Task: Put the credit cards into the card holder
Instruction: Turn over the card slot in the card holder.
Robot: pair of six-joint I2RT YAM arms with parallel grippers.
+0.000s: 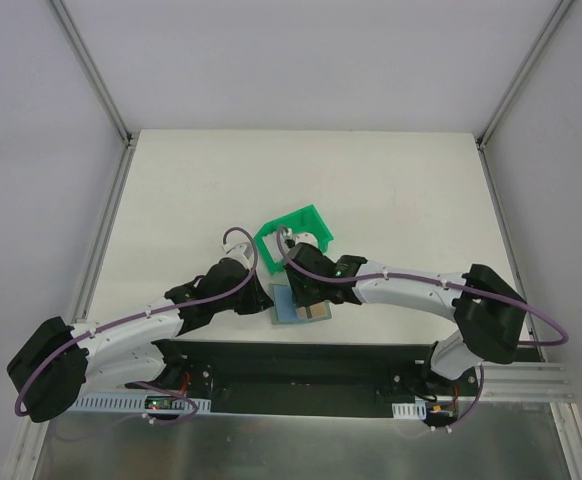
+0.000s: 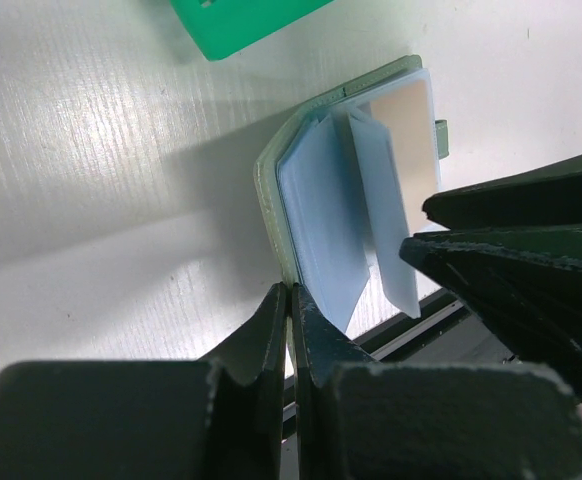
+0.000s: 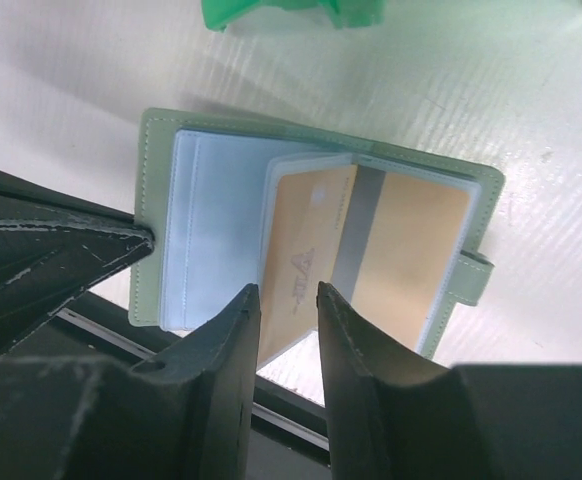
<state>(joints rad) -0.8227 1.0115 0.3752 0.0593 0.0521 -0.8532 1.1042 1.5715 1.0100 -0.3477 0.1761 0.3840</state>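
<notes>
We look down on a white desk (image 1: 401,180), with two arms reaching in from its near edge and meeting at the middle of that edge. On the left, the left gripper (image 2: 289,292) has its jaws clenched on the outer left edge of the card holder (image 3: 156,170), so that its two dark fingers meet with no gap on the grey-green cover. The card holder lies open and flat, right at the middle of the desk's near edge, inner side up. Its left leaf shows pale blue-white clear pockets (image 2: 321,225), one of which stands up from the spine like a page. Further right, a tan-orange credit card (image 3: 411,250) with a grey stripe sits behind clear plastic on the right leaf. A small clasp tab (image 3: 474,275) sticks out from the holder's right edge. The right gripper (image 3: 289,292) hangs over the near end of that tan card with its jaws released a little. The card's face shows through the narrow gap, and we cannot tell whether either finger touches it. Just behind the holder, towards the middle of the desk, stands a bright green object (image 1: 293,222).
</notes>
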